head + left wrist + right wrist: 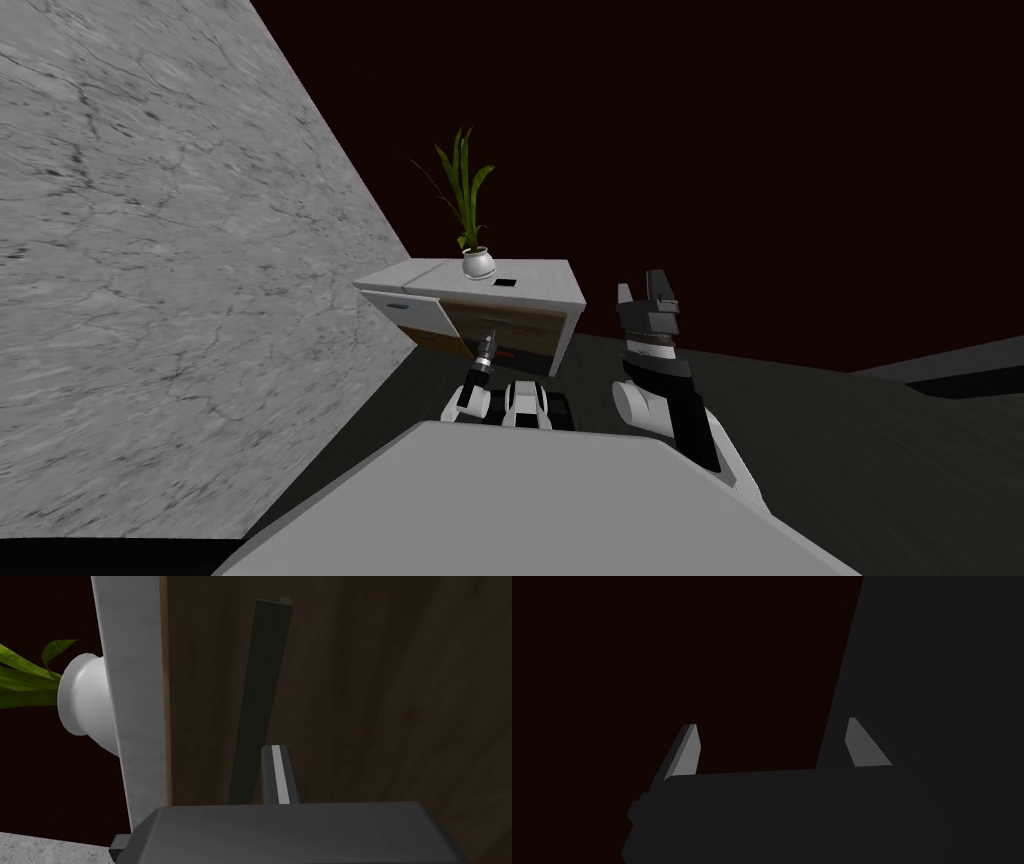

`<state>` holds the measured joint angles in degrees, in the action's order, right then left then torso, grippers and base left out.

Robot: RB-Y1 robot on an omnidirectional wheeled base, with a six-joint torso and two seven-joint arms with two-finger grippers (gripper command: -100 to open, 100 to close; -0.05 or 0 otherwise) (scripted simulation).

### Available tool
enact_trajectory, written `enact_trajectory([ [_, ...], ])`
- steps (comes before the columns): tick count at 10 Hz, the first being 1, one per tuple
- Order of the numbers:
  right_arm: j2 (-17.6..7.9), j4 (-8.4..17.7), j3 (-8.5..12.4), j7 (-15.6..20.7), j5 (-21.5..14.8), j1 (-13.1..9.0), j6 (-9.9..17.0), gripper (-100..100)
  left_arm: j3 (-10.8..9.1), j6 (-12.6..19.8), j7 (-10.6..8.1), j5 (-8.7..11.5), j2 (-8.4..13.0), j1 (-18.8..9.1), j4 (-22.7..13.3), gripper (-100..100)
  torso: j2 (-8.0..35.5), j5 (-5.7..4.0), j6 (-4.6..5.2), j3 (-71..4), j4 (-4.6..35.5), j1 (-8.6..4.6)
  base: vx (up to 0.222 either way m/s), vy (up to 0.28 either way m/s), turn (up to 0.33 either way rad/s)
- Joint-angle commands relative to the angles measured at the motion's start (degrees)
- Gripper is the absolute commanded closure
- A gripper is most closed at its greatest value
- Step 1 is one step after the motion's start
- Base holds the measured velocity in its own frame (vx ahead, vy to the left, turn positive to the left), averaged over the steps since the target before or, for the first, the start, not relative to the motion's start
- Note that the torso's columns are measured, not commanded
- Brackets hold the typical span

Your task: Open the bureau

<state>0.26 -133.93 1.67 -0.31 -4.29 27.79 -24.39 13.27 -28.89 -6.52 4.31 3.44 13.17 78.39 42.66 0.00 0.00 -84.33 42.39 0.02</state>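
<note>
The bureau (535, 283) has a white top and a brown wood-grain front (375, 701); it stands against the marble wall. A white panel (412, 311) on its left side stands out from the body. My left gripper (487, 348) is at the brown front, shut on nothing, just beside a dark bar handle (262, 691). Both fingers are closed together beside the handle. My right gripper (643, 290) is raised to the right of the bureau, away from it; its fingers (687, 751) stand open around nothing.
A white pot (478, 264) with a green plant and a small black item (505, 282) sit on the bureau's top edge (135, 701). The grey marble wall (150, 250) runs along my left. Dark floor (850, 450) spreads to the right, with a black area beyond.
</note>
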Motion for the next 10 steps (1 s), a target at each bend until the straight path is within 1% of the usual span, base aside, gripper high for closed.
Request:
enact_trajectory([
  [1,0.0,0.0,0.0,0.0,0.0,0.0,0.0,0,0.48,0.5,-0.12,0.0,0.4,0.8,1.4,100,-0.2,0.02,0.0,-0.1,-0.1,0.07,-0.194,0.049,0.02],
  [2,0.0,0.0,0.0,0.0,0.0,0.0,0.0,0,0.38,0.4,-0.09,0.0,0.3,0.7,1.2,100,-0.4,0.02,-0.01,-0.2,-0.1,0.04,-0.089,0.021,0.001],
  [3,0.0,0.0,0.0,0.0,0.0,0.0,0.0,0,0.36,0.6,-0.14,0.0,2.0,0.7,1.4,-100,-0.8,-0.02,0.0,-0.5,-0.2,-0.09,-0.01,0.011,-0.005],
  [4,0.0,0.0,0.0,0.0,0.0,0.0,0.0,0,0.31,0.9,-0.2,0.1,2.9,0.5,1.7,-100,-0.9,-0.03,-0.01,-0.6,-0.3,-0.1,0.027,0.02,-0.002],
  [5,0.0,0.0,0.0,0.0,0.0,0.0,0.0,0,0.02,2.1,-0.37,0.3,2.9,-0.3,2.0,-100,-0.8,-0.01,-0.01,-0.5,-0.2,-0.04,0.107,0.044,-0.011],
  [6,0.0,0.0,0.0,0.0,0.0,0.0,0.0,0,-0.15,2.7,-0.45,0.4,2.8,-0.7,2.0,-100,-0.8,0.02,0.0,-0.5,-0.2,0.05,0.177,0.057,-0.014],
  [7,0.0,0.0,0.0,0.0,0.0,0.1,0.0,0,-0.39,3.7,-0.58,0.6,3.3,-1.3,2.1,-100,-0.7,0.02,-0.01,-0.4,-0.2,0.06,0.201,0.065,-0.011],
  [8,0.0,0.0,0.0,0.0,0.0,0.1,0.0,0,-0.64,4.5,-0.65,0.7,2.2,-1.9,1.9,-100,-0.6,0.02,-0.01,-0.4,-0.2,0.04,0.192,0.077,-0.009],
  [9,0.0,0.0,0.0,0.0,0.0,0.1,0.0,0,-0.74,4.9,-0.67,0.7,0.7,-2.1,1.7,-100,-0.4,0.01,-0.01,-0.3,-0.1,0.03,0.125,0.057,-0.006],
  [10,0.0,0.0,0.0,0.0,0.0,0.0,0.0,0,-0.78,5.0,-0.68,0.7,-0.2,-2.2,1.7,-100,-0.1,-0.01,0.0,-0.1,-0.1,-0.09,0.045,0.023,-0.002],
])
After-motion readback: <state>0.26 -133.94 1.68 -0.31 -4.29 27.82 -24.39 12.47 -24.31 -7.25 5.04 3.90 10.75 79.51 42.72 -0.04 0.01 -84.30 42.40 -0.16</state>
